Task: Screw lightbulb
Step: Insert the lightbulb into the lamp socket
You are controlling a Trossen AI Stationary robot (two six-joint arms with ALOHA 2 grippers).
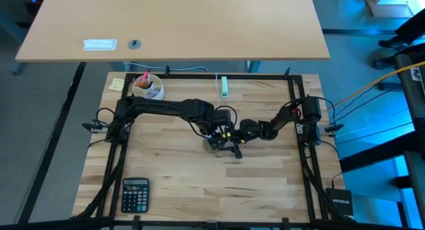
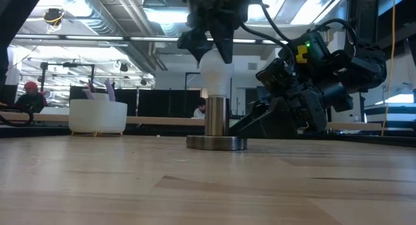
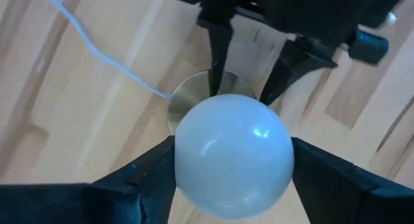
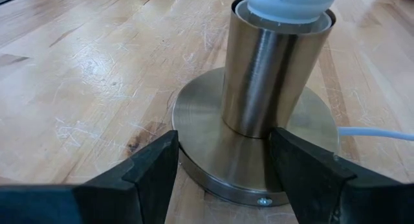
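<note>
The white frosted lightbulb (image 2: 216,72) stands upright with its base inside the steel tube (image 2: 216,114) of the socket. The socket's round disc (image 2: 216,143) lies flat mid-table. My left gripper (image 3: 233,166) comes down from above and is shut on the bulb's globe (image 3: 233,156). My right gripper (image 4: 223,153) reaches in low from the table's right, its fingers on either side of the tube's foot (image 4: 259,120), just above the disc. In the high view both grippers (image 1: 222,140) meet over the socket and hide the bulb. My left gripper pinches the globe's widest part (image 3: 184,166) between its two fingers, one on each side. The fingers point steeply down from above. The bulb stays upright, its base in the socket tube. My right gripper brackets the tube's foot (image 4: 275,123) from the table's right, slanting slightly down, fingers low over the disc (image 4: 213,172). One finger (image 4: 291,159) lies against the tube. A strip of disc shows beside the other finger (image 4: 158,162). The socket stands flat on the table.
The socket's thin white cord (image 3: 97,52) trails away across the wood. A white bowl (image 1: 147,88) with pink and orange contents stands far left, a calculator (image 1: 135,193) near left. A small green-white item (image 1: 224,87) lies at the far edge.
</note>
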